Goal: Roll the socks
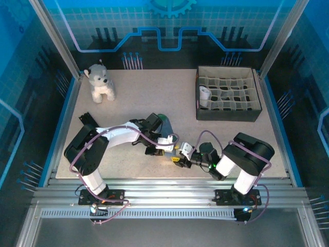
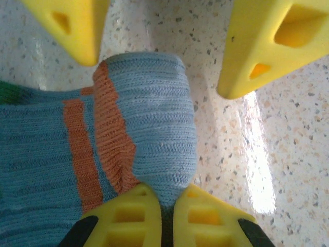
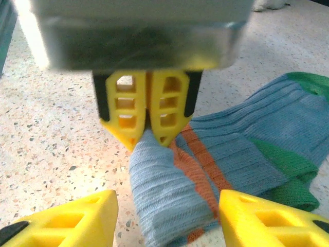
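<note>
A grey-blue sock with orange cuff stripes and green patches lies on the speckled table, its cuff folded over into a thick fold. My left gripper is shut on the edge of that fold; in the right wrist view the left gripper pinches it from the far side. My right gripper is open, with one yellow finger on each side of the folded cuff and a gap to the fabric on both sides. From above, both grippers meet near the table's front middle, left gripper and right gripper, with the sock's green end behind them.
A dark divided organiser box stands at the back right, a white rolled item in one of its left cells. A white-grey plush dog sits at the back left. The table's front edge runs just behind the arm bases.
</note>
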Controlling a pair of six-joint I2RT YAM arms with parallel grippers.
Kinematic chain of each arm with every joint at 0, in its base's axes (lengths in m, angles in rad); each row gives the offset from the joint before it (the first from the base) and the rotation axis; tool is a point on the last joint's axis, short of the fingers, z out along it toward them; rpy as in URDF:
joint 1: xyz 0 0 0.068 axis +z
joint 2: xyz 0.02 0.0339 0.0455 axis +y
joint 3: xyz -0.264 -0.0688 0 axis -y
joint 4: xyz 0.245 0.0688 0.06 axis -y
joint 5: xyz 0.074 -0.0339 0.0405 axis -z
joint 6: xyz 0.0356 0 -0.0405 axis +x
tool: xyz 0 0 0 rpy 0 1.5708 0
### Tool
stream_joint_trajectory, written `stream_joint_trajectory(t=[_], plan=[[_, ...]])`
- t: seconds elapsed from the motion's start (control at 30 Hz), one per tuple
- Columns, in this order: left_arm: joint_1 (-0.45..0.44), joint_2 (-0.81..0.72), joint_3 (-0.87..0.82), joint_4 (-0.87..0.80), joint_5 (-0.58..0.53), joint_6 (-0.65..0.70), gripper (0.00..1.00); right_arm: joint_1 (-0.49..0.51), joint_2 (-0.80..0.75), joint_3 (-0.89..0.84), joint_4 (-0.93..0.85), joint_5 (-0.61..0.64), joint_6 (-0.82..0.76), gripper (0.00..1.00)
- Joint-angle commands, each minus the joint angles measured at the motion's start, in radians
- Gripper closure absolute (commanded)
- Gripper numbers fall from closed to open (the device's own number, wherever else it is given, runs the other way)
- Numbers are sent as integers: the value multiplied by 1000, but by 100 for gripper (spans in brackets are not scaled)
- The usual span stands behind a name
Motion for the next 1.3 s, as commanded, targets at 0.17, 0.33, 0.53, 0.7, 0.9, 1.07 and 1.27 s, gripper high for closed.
stream_joint_trajectory(t=[0.17, 0.33, 0.53, 0.7, 0.9, 1.07, 1.27], plan=[[74, 64, 136, -246, 148, 37, 100, 75, 35, 30, 80, 71, -145, 44], [108, 138, 251, -386, 205, 63, 100, 93, 14, 66, -28, 84, -218, 44], [128, 222, 364, -510, 240, 74, 100, 92, 29, 115, -117, 58, -247, 44], [140, 282, 438, -576, 254, 57, 100, 92, 63, 134, -110, 60, -221, 44], [144, 276, 435, -578, 263, 62, 100, 91, 49, 170, -221, 63, -210, 46], [149, 266, 426, -575, 273, 67, 100, 91, 56, 175, -230, 64, -208, 47], [155, 267, 432, -570, 278, 55, 100, 91, 57, 183, -236, 91, -199, 76]])
